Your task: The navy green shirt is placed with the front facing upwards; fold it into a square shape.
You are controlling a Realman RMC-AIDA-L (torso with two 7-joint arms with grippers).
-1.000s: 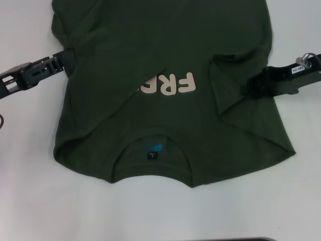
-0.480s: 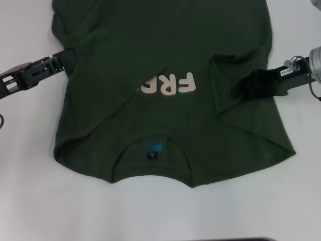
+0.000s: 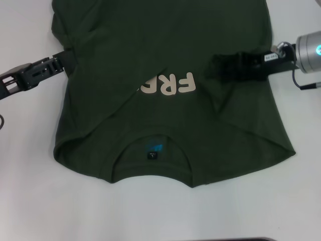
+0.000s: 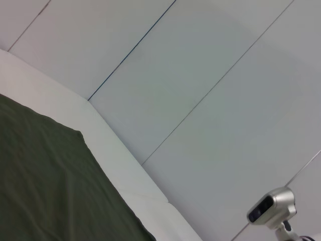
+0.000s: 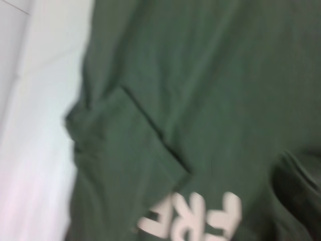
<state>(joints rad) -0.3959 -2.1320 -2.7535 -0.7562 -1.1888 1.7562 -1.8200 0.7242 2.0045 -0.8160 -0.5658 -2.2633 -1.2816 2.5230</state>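
Note:
The navy green shirt (image 3: 165,35) lies flat on the white table (image 3: 160,211), collar and blue neck label (image 3: 154,149) towards me. Its left side is folded diagonally inward, so only "FRE" of the cream lettering (image 3: 173,84) shows. A folded flap lies on its right side. My left gripper (image 3: 67,57) rests at the shirt's left edge. My right gripper (image 3: 216,66) reaches over the right half of the chest, just right of the lettering. In the right wrist view the shirt (image 5: 210,75) fills most of the picture, with the lettering (image 5: 195,221) and a folded flap (image 5: 125,150).
Bare white table surrounds the shirt on the left, right and near sides. The left wrist view shows a corner of the shirt (image 4: 45,175), the table's far edge (image 4: 125,165), a panelled wall behind, and a silver arm part (image 4: 271,208).
My right gripper has moved from the shirt's right edge inward and away from me, to just right of the lettering. The left gripper has stayed where it was.

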